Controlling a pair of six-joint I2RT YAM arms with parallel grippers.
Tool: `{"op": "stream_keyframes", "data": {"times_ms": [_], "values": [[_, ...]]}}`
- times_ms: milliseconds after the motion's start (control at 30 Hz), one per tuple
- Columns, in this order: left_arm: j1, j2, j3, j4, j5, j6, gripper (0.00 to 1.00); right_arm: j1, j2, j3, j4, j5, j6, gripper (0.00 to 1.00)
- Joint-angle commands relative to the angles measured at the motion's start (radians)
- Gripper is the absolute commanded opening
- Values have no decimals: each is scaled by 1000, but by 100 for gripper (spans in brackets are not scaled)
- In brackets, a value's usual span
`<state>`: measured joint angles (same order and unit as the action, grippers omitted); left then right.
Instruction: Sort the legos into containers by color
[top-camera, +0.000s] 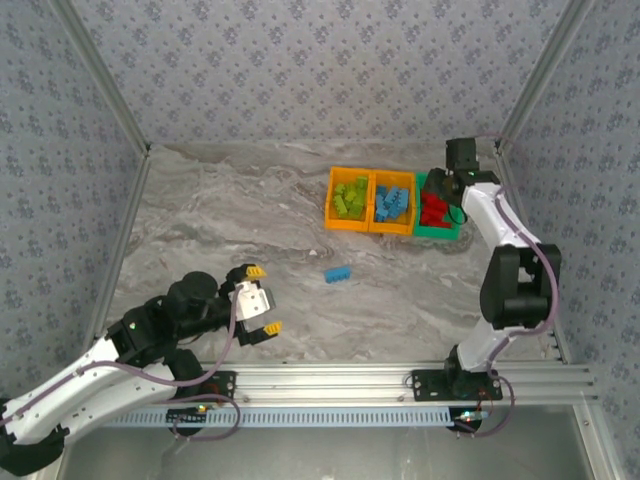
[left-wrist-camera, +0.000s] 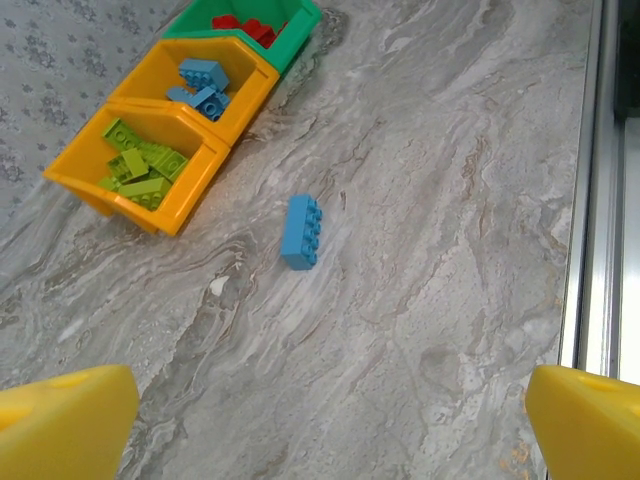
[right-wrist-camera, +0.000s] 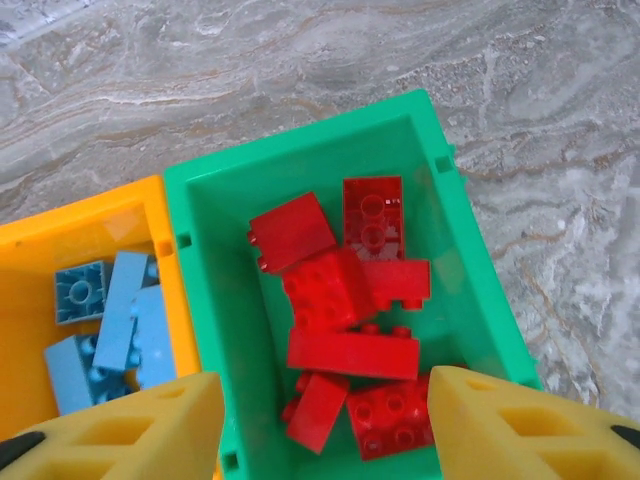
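Three containers stand side by side at the back right: an orange bin (top-camera: 350, 200) with lime green legos (left-wrist-camera: 135, 170), an orange bin (top-camera: 392, 203) with light blue legos (right-wrist-camera: 120, 330), and a green bin (right-wrist-camera: 300, 150) with several red legos (right-wrist-camera: 330, 290). One loose light blue lego (top-camera: 337, 273) lies flat on the table in front of the bins, seen also as a blue lego (left-wrist-camera: 301, 231) from the left wrist. My left gripper (top-camera: 262, 300) hovers open at the near left, well short of that brick. My right gripper (right-wrist-camera: 325, 425) hangs open over the green bin (top-camera: 435, 225), nothing between its yellow fingers (right-wrist-camera: 510, 420).
A marbled grey table top (top-camera: 230, 220) runs between patterned walls. An aluminium rail (top-camera: 350, 380) lines the near edge, where both arm bases are bolted. The rail (left-wrist-camera: 600, 200) lies along the right side of the left wrist view.
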<state>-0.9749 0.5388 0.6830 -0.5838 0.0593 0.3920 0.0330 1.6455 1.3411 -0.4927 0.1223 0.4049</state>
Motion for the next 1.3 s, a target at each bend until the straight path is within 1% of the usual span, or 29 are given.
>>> {"op": "stream_keyframes", "data": {"times_ms": [0, 100, 167, 233, 300, 333, 400, 533, 600, 700, 767, 867, 967, 1033, 1133, 1267], "values": [[7, 0, 9, -10, -2, -11, 99, 4, -192, -90, -57, -36, 37, 70], [10, 2, 11, 3, 2, -28, 99, 27, -382, -214, -70, -102, 60, 73], [19, 11, 19, 11, -1, -58, 99, 59, -505, -277, -76, -139, 69, 77], [21, 41, 51, 14, -55, -128, 99, 117, -629, -343, -89, -176, 73, 81], [22, 101, 100, 21, -165, -250, 99, 194, -737, -387, -136, -211, 71, 85], [22, 132, 115, 29, -199, -296, 99, 231, -773, -399, -162, -226, 67, 86], [21, 209, 140, 60, -229, -362, 99, 307, -825, -408, -244, -275, 74, 91], [24, 393, 177, 171, -225, -426, 99, 423, -839, -399, -352, -451, 74, 98], [29, 520, 217, 203, -208, -449, 99, 488, -833, -392, -393, -495, 72, 100], [50, 717, 304, 220, -139, -482, 99, 562, -826, -391, -424, -491, 74, 100], [60, 837, 365, 226, -81, -497, 99, 593, -821, -399, -422, -486, 82, 100], [62, 1002, 446, 224, -74, -491, 99, 623, -807, -413, -412, -449, 97, 100], [66, 1127, 509, 230, -80, -457, 92, 631, -791, -422, -410, -430, 100, 100], [74, 1190, 533, 245, -56, -439, 84, 633, -786, -428, -401, -427, 100, 100], [83, 1256, 566, 237, -5, -434, 75, 633, -784, -428, -397, -414, 102, 100], [84, 1316, 587, 225, 36, -430, 67, 633, -780, -429, -387, -398, 102, 100]]}}
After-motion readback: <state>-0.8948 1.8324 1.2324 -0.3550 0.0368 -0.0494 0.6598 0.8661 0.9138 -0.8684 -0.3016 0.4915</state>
